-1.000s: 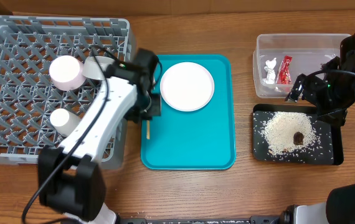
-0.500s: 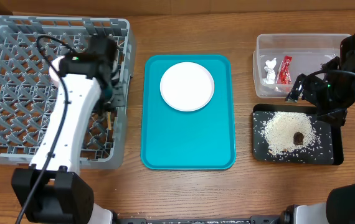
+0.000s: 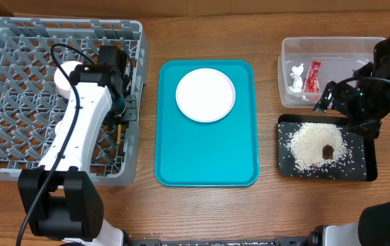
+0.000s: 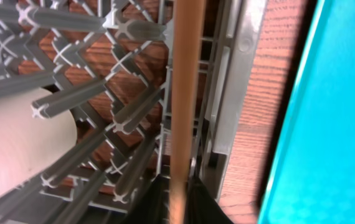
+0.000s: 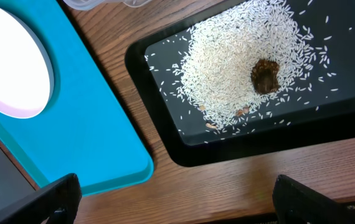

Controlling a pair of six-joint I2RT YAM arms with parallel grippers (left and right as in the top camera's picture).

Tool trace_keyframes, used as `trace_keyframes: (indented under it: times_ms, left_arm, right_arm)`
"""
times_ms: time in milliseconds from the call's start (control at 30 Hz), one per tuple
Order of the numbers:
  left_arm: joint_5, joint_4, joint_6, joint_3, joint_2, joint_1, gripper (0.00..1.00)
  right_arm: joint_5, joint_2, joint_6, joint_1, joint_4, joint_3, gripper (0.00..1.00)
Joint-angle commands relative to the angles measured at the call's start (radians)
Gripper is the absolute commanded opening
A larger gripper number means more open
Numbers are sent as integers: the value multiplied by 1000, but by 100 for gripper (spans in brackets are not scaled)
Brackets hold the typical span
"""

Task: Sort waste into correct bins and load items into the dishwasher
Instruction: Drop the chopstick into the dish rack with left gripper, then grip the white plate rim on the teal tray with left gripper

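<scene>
Now the left gripper [image 3: 122, 113] hangs at the dish rack's [image 3: 17, 41] right wall.
Overhead: white plate [image 3: 205, 94] sits far on the teal tray [image 3: 205, 160]; red wrapper [image 3: 312, 76] and tissue [image 3: 296, 76] lie in the clear tub [image 3: 332, 46]; rice [image 3: 308, 145] and brown lump [image 3: 328, 152] on the black tray [image 3: 367, 164]. Left wrist: jaws letting go of a wooden stick [image 4: 182, 93]. Right wrist: right gripper [image 5: 180, 208], jaws wide apart, near the rice.

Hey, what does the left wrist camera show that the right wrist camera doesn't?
Only the left wrist view: the inside of the grey dish rack, a pale rounded dish in it, and a wooden stick between the opening left jaws. Only the right wrist view: the black tray with rice and a brown lump, the white plate, and the right jaws spread open. Both: the teal tray and the wooden table.
</scene>
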Motion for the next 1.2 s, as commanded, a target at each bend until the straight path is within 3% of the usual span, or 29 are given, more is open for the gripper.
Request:
trace_keyframes:
  times_ms: [0, 67, 400, 533, 633, 833, 1167]
  left_arm:
    - [-8, 2, 13, -5, 5, -1, 44]
    - [-7, -1, 12, -3, 5, -1, 53]
    - [114, -65, 8, 190, -12, -92, 53]
    - [131, 31, 61, 205, -11, -203, 56]
    - [131, 124, 90, 194, 1, -296, 66]
    - [130, 285, 152, 188, 79, -457, 71]
    - [109, 375, 234, 189, 317, -572, 76]
  right_arm:
    - [5, -10, -7, -1, 4, 8, 100]
    - [5, -10, -7, -2, 4, 8, 100]
    - [5, -10, -7, -2, 9, 8, 100]
    - [5, -10, -7, -2, 13, 8, 100]
    - [5, -10, -7, -2, 12, 8, 100]
    - [5, -10, -7, -2, 12, 8, 100]
    - [5, -10, -7, -2, 10, 8, 100]
